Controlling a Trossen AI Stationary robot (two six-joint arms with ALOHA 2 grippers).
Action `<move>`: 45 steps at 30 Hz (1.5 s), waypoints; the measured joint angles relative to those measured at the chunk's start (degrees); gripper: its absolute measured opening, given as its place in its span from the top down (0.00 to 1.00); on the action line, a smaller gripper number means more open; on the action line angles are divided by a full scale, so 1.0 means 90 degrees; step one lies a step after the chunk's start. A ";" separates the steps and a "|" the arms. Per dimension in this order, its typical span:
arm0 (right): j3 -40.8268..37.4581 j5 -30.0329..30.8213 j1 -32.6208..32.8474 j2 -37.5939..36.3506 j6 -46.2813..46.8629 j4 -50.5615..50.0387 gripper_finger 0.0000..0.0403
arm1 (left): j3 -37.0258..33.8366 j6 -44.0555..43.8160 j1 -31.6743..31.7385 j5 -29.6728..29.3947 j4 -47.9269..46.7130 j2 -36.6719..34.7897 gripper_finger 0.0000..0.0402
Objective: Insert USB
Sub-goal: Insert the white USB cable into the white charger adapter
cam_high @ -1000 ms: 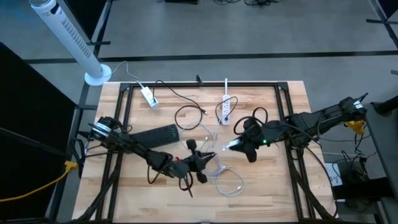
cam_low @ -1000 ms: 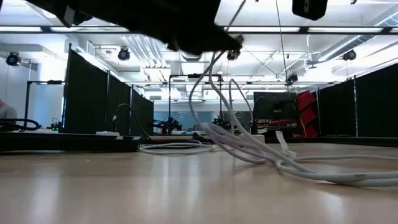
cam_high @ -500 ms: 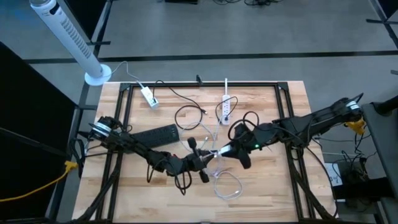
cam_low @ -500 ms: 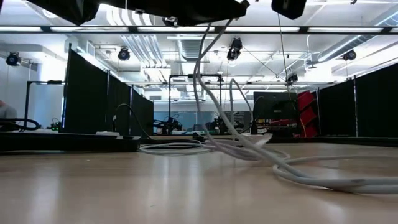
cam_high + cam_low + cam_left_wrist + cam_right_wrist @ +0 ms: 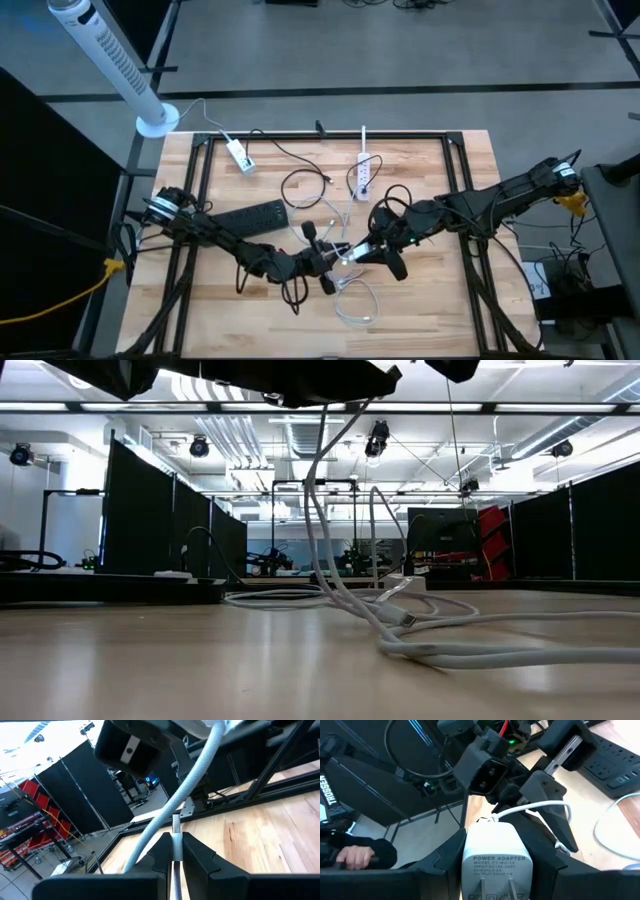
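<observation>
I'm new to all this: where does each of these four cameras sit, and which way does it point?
High view: overhead, facing down on the table and both arms.
Low view: at tabletop height, facing across the white cable into the room.
Left wrist view: on the left arm; its gripper pinches the USB plug.
Right wrist view: its gripper clamps the power adapter.
Shared: cable, adapter.

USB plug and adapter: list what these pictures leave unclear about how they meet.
- Adapter's port: in the right wrist view the power adapter shows only its labelled face.
- Plug tip: the left wrist view shows the USB plug between the left gripper fingers; the cable crosses above it.
- Contact: in the high view both grippers meet, too small to judge seating.
- Low view: both grippers are cut off by the upper edge.
</observation>
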 joint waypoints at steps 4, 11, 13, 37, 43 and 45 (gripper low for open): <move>0.0000 0.0073 -0.0005 0.0051 -0.0411 0.0000 0.65 | -0.0108 -0.0245 0.0046 0.0739 -0.0012 0.0000 0.95; 0.0000 0.0255 0.0194 0.0269 -0.2696 0.0004 0.65 | -0.0443 -0.2039 0.0720 0.4378 -0.0010 0.0000 0.95; 0.0000 0.0453 0.0340 0.0343 -0.3375 -0.0010 0.65 | -0.0493 -0.2800 0.1040 0.5452 -0.0014 0.0000 0.95; 0.0000 0.0942 0.0835 0.1177 -0.7498 -0.0239 0.65 | -0.0522 -0.4879 0.2077 0.8642 0.0632 0.0209 0.95; 0.0005 0.1201 0.0841 0.1265 -0.8070 -0.0236 0.65 | -0.0523 -0.4975 0.2089 0.8309 0.0561 0.0214 0.95; 0.0005 0.1455 0.0848 0.1318 -0.8100 -0.0243 0.65 | -0.0525 -0.4992 0.2089 0.8297 0.0518 0.0221 0.95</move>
